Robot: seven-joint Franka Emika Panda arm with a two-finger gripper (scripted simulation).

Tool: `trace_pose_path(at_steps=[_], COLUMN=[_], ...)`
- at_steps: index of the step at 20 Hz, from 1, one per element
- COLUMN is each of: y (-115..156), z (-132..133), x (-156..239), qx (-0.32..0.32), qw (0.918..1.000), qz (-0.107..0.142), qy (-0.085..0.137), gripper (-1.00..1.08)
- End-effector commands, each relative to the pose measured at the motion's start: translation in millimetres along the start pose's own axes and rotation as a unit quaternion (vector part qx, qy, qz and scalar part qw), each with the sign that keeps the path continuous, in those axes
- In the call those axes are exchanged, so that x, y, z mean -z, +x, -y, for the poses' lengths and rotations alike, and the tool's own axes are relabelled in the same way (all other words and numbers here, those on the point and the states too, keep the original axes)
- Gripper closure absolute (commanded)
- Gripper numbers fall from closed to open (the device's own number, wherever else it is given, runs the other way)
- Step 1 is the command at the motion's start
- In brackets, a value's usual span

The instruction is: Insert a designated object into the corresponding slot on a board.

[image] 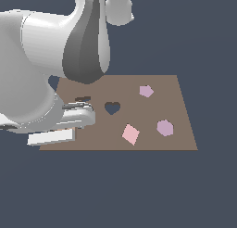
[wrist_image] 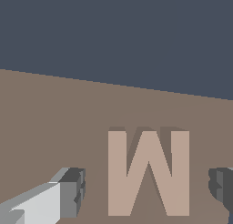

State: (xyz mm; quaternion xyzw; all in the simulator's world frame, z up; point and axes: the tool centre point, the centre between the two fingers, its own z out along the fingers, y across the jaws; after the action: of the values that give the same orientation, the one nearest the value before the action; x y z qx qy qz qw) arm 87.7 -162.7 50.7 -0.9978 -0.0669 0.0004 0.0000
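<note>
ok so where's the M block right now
In the wrist view the M block lies flat on the board, between the open claw fingers. In the exterior view the arm hides it.

M block (wrist_image: 148,173) on board (wrist_image: 54,118), between gripper (wrist_image: 145,191) fingers.

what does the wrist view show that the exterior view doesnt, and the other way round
Only the wrist view shows the M block, lying flat on the board between the two fingers, which stand apart on either side without touching it; the jaws are open.

Only the exterior view shows the heart-shaped cutout, a sliver of a dark cutout beside the arm, the pink diamond tile, the lilac hexagon tile, a pale pink tile and the arm, which hides the M block there.

Both show the brown board against the dark blue-grey background.
</note>
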Motion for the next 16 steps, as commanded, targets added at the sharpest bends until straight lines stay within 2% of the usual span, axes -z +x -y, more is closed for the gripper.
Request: trace_pose_path(at_steps=[1, 13, 14, 16], y=[1, 2, 2, 2], z=[-1, -2, -2, -2], x=[-1, -21, -21, -21], qx=[0.001, 0.001, 0.001, 0.001], qw=[1.0, 1.0, 1.0, 1.0], qz=[0.0, 0.0, 0.0, 0.0], qy=[0.0, 0.0, 0.0, 0.0], gripper=[-0.92, -0.92, 1.08, 1.08])
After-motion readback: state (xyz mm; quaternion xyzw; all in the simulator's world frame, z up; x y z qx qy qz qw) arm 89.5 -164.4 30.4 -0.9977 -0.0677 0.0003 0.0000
